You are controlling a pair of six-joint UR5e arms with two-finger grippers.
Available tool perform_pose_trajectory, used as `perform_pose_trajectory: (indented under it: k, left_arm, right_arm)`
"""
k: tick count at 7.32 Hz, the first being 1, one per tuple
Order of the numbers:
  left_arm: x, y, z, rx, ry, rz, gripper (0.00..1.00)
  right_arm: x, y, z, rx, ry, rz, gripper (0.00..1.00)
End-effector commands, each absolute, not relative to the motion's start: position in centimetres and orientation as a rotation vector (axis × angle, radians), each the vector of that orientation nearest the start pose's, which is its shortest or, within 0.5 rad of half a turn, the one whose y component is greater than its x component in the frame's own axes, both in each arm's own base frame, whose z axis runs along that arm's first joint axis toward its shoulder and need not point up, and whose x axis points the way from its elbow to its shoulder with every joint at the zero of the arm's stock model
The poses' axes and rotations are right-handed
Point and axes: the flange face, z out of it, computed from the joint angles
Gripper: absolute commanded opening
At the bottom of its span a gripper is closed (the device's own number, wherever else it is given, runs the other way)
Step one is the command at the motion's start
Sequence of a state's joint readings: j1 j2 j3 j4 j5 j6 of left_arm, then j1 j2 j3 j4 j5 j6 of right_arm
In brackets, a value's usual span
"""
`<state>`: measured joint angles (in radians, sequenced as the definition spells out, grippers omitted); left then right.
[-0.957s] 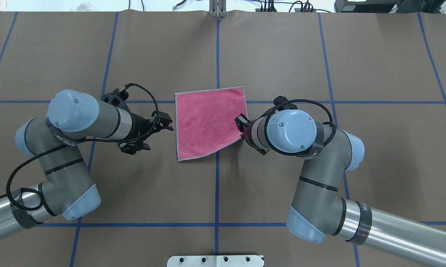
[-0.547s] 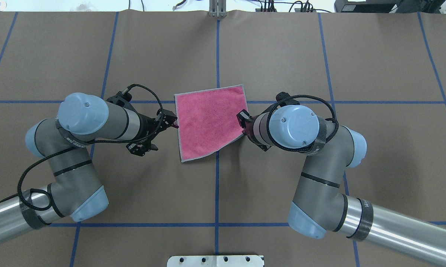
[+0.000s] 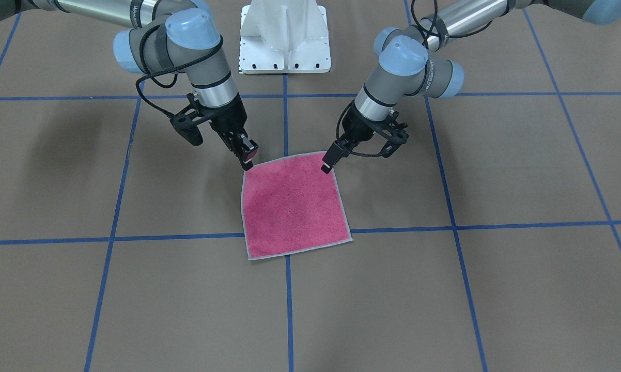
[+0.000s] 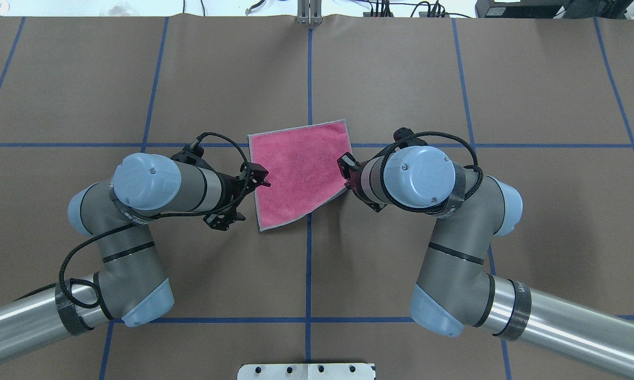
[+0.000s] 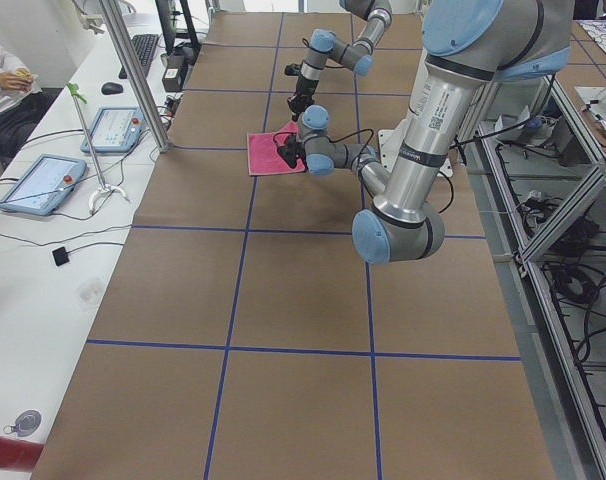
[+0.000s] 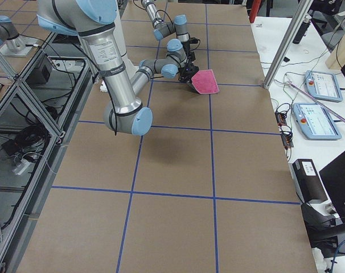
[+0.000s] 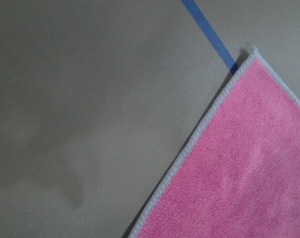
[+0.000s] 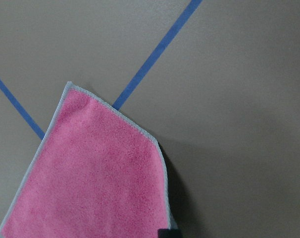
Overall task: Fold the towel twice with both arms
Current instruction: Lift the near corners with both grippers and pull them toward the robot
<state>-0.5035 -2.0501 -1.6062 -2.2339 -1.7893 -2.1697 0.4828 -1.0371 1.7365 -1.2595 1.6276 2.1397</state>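
Note:
The towel (image 4: 301, 169) lies pink face up on the brown table, at the crossing of the blue tape lines; it also shows in the front view (image 3: 292, 206). My right gripper (image 3: 247, 157) is shut on the towel's near right corner and holds it slightly raised; the right wrist view shows that corner (image 8: 155, 163) lifted over its shadow. My left gripper (image 4: 263, 179) is open and hovers at the towel's left edge near the near left corner (image 3: 326, 165). The left wrist view shows only the towel's stitched edge (image 7: 189, 148), no fingers.
The white pedestal base (image 3: 284, 41) stands at the robot's side of the table. Blue tape lines (image 4: 309, 79) grid the brown surface. A side table with tablets (image 5: 43, 183) and a metal post (image 5: 133, 70) lies beyond the far edge.
My left arm has swung right, bringing its gripper from beside the towel to its left edge. The right arm has barely moved, and the towel has shifted slightly.

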Motion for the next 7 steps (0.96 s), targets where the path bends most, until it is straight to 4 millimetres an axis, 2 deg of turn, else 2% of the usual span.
perform_pose_trajectory:
  k: [1,5,7]
  left_arm:
    - [53.5,-41.4,29.2,-0.281,1.208,-0.886,1.00]
    - [54.7,-40.2,28.8,-0.294,1.217,-0.953,1.00]
    - [55.2,-39.5,28.8,-0.322,1.213,-0.974,1.00]
  right_arm:
    - [-51.4,-42.3,24.4,-0.094,-1.051,0.942,0.00]
    - [-51.0,-42.9,24.2,-0.092,-1.059,0.957,0.00]
    - [-51.1,-42.9,23.2,-0.093,-1.073,0.955,0.00]
